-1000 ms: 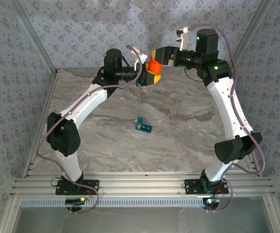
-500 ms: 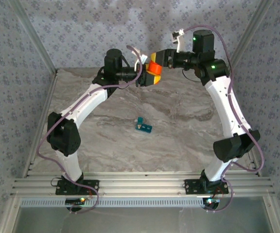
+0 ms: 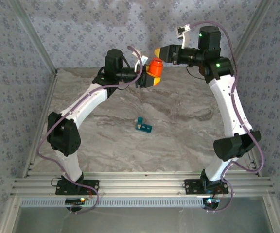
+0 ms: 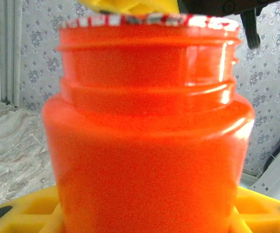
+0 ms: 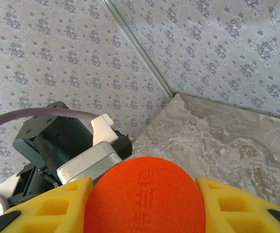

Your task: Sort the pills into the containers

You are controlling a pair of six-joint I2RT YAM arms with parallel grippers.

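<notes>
Early yet — left gripper (image 3: 151,76) clamps the orange bottle (image 4: 145,145), right gripper (image 3: 159,52) pinches its cap (image 5: 145,201), off the neck; the pill box (image 3: 143,126) mid-frame waits — sorting not yet begun.

Overhead view: bright, even, diffuse light. Table (image 3: 179,111) has hardly any shadow and no glare. Left wrist cam: bottle (image 4: 145,145) v. close & soft-focus, pale sheen bands across its shoulder, centre-right. Right wrist cam: cap (image 5: 145,189) in my right claw (image 5: 147,206) flat-lit at bottom centre, embossing soft, wallpaper up top fairly crisp.
</notes>
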